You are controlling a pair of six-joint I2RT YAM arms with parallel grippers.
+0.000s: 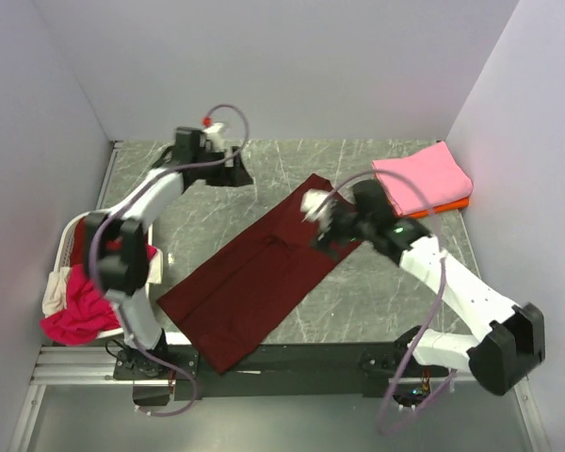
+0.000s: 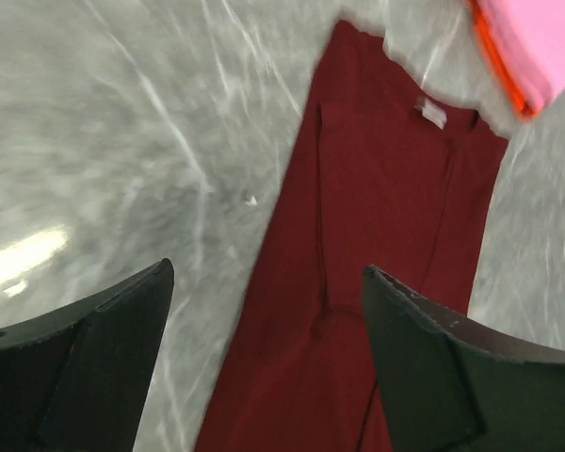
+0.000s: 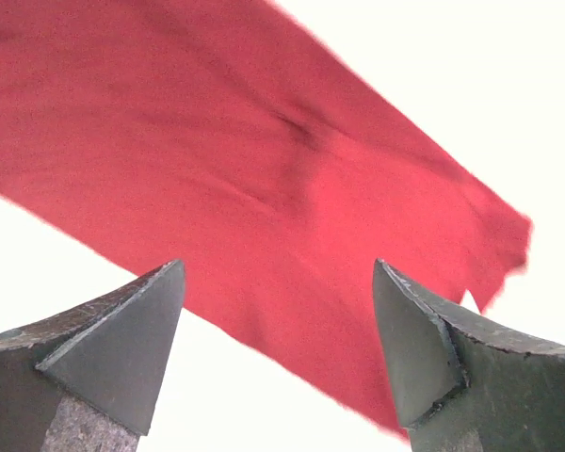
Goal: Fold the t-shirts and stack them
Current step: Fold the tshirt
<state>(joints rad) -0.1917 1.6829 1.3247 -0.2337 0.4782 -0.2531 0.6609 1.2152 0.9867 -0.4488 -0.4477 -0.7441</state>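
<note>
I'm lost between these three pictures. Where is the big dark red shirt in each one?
Top external: the maroon t-shirt lies diagonally across the middle.
Left wrist: it runs down the centre and lower right.
Right wrist: it is a bright red band, upper left to lower right.
Shared landmark: the folded pink t-shirt, upper right in the top and left wrist views; absent from the right wrist view.

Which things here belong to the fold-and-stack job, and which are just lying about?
Job: large dark maroon cloth t-shirt, laid out flat; folded pink t-shirt on a folded orange one; crumpled magenta shirt and cream shirt in the white plastic basket.
Lying about: that basket; grey marbled tabletop.
</note>
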